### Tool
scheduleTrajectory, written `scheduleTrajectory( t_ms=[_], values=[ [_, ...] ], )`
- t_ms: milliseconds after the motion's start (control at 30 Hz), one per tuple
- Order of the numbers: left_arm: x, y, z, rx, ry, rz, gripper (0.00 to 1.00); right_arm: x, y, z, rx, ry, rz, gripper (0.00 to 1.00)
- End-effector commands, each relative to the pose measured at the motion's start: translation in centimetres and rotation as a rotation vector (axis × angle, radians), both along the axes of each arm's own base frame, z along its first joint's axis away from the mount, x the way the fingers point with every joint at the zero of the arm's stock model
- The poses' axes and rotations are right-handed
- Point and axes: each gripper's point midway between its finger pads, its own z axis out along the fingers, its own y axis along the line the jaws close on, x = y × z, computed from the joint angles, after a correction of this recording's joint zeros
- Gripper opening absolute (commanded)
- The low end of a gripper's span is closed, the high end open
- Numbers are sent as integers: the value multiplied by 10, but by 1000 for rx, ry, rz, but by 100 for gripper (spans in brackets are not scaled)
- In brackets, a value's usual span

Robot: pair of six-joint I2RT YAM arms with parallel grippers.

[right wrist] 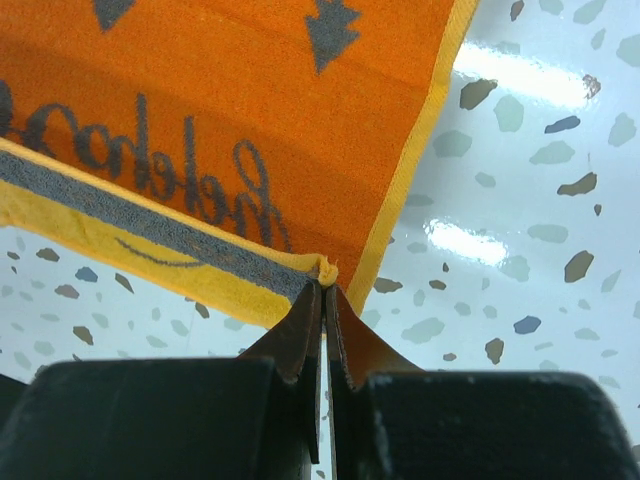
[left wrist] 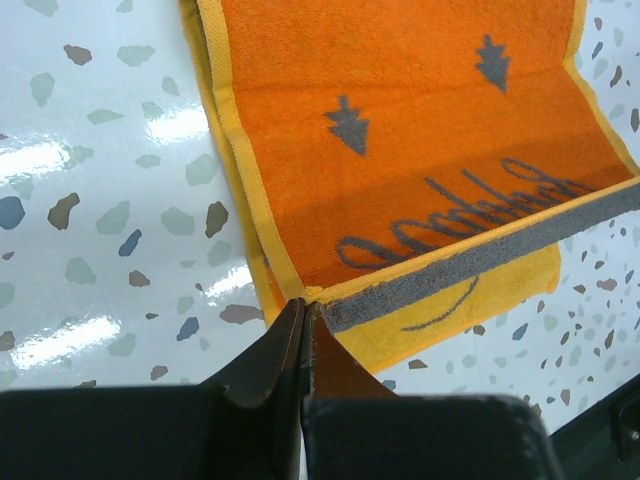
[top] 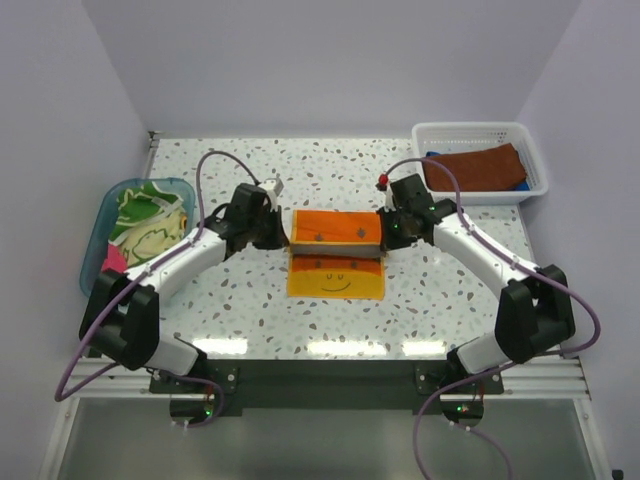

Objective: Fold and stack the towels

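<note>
A: Looking for the orange towel (top: 335, 262) — where?
B: Middle of the table (top: 250, 160), between the two arms. Folded over itself. Upper layer orange with small grey trees and grey script. Lower layer more yellow, flat on the table, with a smiling face showing at the near side.
A: And the left gripper (left wrist: 303, 312)?
B: Pinched tight on the near left corner of the upper layer, right where a grey band begins. Same for the right gripper (right wrist: 325, 285), clamped on the opposite corner.
A: Lifted or resting?
B: Lifted — a shadow under the held edge, but impossible to say how high.
A: Anything cut off?
B: Script only partly legible. Smile half covered by the band in the wrist views. Far edge of the towel out of frame there.
A: Other towels?
B: Brown towel (top: 475, 167) in the basket (top: 470, 126) at the far right, covering most of a blue towel (top: 521, 184), only slivers seen. Green towel (top: 150, 220) crumpled in the tub (top: 93, 250) at the left. Of the pink towel (top: 113, 260), just a corner, beside the left arm.
</note>
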Motion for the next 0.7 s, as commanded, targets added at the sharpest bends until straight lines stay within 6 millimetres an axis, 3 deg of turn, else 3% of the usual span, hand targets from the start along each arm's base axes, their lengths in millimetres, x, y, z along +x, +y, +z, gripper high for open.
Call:
scheduleTrajectory(
  t_ms=[0, 133, 433, 667],
  values=[
    [-1, 5, 18, 11, -38, 2, 0, -14, -13, 5, -30, 1, -19, 0],
    [-6, 2, 17, 1, -36, -4, 0, -21, -15, 2, -26, 12, -19, 0],
    [-13, 4, -8, 23, 15, -10, 0, -31, -11, -15, -3, 57, -22, 0],
    [-11, 7, -11, 41, 13, 2, 0, -26, -10, -15, -4, 50, -18, 0]
  ],
)
